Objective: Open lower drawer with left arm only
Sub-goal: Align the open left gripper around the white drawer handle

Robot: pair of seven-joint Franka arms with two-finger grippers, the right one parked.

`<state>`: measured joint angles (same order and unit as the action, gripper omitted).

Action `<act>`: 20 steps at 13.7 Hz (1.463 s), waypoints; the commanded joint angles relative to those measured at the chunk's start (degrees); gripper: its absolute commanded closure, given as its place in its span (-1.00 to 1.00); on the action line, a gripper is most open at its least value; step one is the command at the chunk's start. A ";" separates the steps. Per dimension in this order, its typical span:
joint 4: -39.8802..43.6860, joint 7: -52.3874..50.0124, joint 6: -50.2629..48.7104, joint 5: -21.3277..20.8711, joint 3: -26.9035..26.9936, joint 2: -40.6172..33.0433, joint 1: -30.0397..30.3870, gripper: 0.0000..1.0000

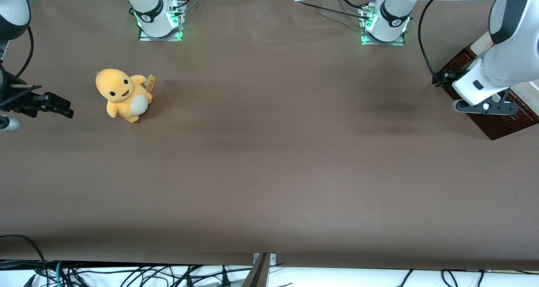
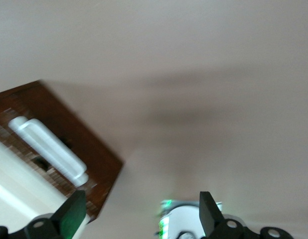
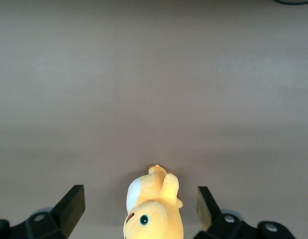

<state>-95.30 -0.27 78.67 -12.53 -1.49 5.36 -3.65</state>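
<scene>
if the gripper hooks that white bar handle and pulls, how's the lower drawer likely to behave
The lower drawer looks shallow, so probably light and easy to slide. Its white bar handle is rounded and smooth, so it may slip unless the jaws close squarely. The gripper, open beside the drawer front, holds nothing yet.

Left arm (image 1: pixel 505 46) — upper right of frame: white shell, black joint band, looping black cable; tool (image 1: pixel 486 107) black-grey with small round fasteners, fingers apart.

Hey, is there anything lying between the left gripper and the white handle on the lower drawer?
No. In the left wrist view the open gripper hangs beside the lower drawer, with only dark drawer front and bare table between it and the handle.
</scene>
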 commanded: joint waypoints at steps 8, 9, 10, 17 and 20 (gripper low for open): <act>0.56 -23.16 -9.67 -25.42 -0.27 15.01 -0.48 -1.00; 0.03 -27.29 -10.37 -27.79 -0.27 17.38 -0.56 -1.00; -0.84 -31.50 -10.47 -29.99 -0.35 19.58 -0.83 -1.00; -10.33 -52.98 -6.80 -43.45 -0.62 28.57 -0.13 -0.93; -15.16 -57.46 -3.26 -46.60 -0.53 28.57 2.33 -0.92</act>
<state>-106.60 -54.66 73.75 -55.85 -1.80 35.45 -2.75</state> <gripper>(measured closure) 0.035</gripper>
